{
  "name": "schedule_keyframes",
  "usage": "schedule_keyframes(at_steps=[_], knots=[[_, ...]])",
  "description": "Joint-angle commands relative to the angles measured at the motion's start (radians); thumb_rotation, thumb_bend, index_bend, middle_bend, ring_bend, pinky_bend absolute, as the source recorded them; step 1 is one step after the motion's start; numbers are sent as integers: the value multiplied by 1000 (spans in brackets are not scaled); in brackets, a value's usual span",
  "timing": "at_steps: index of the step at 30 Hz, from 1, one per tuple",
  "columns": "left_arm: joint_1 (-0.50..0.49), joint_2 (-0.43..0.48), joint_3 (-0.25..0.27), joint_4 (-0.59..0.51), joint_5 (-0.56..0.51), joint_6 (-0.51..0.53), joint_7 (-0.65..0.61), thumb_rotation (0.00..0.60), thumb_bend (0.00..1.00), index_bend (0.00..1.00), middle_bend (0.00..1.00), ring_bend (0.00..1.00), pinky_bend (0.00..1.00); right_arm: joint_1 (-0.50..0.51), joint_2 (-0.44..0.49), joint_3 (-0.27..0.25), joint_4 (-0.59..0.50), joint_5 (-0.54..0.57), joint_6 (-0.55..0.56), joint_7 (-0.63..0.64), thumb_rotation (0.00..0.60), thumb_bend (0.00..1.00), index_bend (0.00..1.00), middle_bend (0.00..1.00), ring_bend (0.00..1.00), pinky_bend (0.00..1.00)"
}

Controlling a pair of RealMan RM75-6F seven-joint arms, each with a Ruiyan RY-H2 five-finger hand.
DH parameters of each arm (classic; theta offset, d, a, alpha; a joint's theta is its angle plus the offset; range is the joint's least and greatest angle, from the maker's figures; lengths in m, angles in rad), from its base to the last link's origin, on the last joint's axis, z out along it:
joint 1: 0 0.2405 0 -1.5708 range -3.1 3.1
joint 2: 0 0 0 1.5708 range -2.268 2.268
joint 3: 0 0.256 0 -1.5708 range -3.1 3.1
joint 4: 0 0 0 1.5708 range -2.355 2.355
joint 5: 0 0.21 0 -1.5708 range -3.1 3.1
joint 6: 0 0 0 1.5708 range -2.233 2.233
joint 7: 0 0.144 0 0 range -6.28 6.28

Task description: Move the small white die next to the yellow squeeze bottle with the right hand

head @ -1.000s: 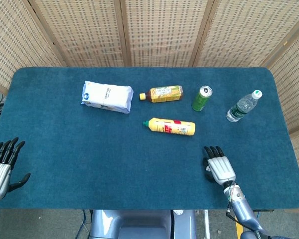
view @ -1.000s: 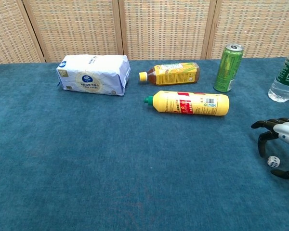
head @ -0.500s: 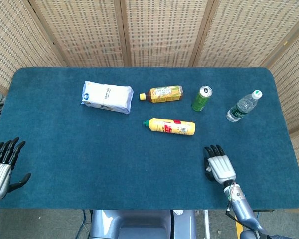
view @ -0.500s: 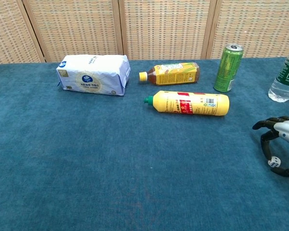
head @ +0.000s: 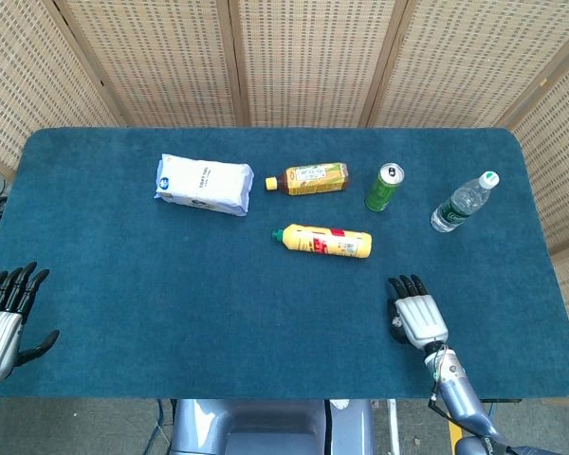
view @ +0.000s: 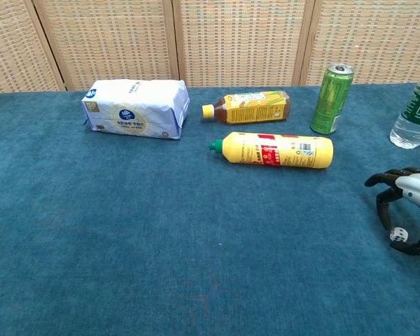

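Blue felt table [head: 171, 303] with wicker screens behind it, that's my workspace. The die [view: 398, 235] sits near the right front edge, right under my right hand [view: 406, 210], caged between the curled fingers [view: 383, 205] and the thumb below it. From the chest view I honestly can't tell if the fingers are pinching it or just hovering around it, and the head view hides the die mostly under the hand.

Main worry: it's tiny and hard, so if I close unevenly it could squirt out and roll off the near edge, or tumble when I lift.

The yellow bottle [view: 276, 150] lies on its side up and to the left, well apart from the die. The path between looks open. Beyond it there's a tea bottle [view: 248, 107], a green can [view: 331, 99], a water bottle [view: 413, 115] far right, and a white pack [view: 135, 108] out left. Left hand [head: 2, 318] is parked at the left front edge, fingers spread, holding nothing.
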Motion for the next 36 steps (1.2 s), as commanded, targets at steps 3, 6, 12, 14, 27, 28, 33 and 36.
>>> schedule_keyframes(at_steps=[3,6,12,14,27,28,33,36], knots=[[0,1,0,-2,2,2,0,600,271,0,0,0,0,3,6,5,-10,4,3,-7,600,337,528,88,28,0],[1,1,0,-1,0,1,-2,600,271,0,0,0,0,4,8,5,-10,10,1,-12,600,338,528,85,28,0],[0,1,1,-2,1,1,1,600,271,0,0,0,0,4,12,4,-10,22,-2,-16,600,338,528,84,28,0],[0,0,0,-3,2,2,2,600,270,0,0,0,0,4,13,3,-8,24,-3,-17,600,341,528,82,28,0],[3,3,2,-4,7,9,-1,600,271,0,0,0,0,9,21,7,-10,34,-8,-18,600,344,528,66,28,0],[3,3,2,-4,7,8,-2,600,271,0,0,0,0,10,21,7,-9,37,-10,-18,600,343,528,66,28,0],[3,3,1,-5,6,8,-1,600,271,0,0,0,0,12,18,7,0,52,-19,-21,600,350,528,64,28,0],[3,3,2,-5,7,7,0,600,271,0,0,0,0,12,17,7,5,56,-22,-17,600,349,528,64,28,0]])
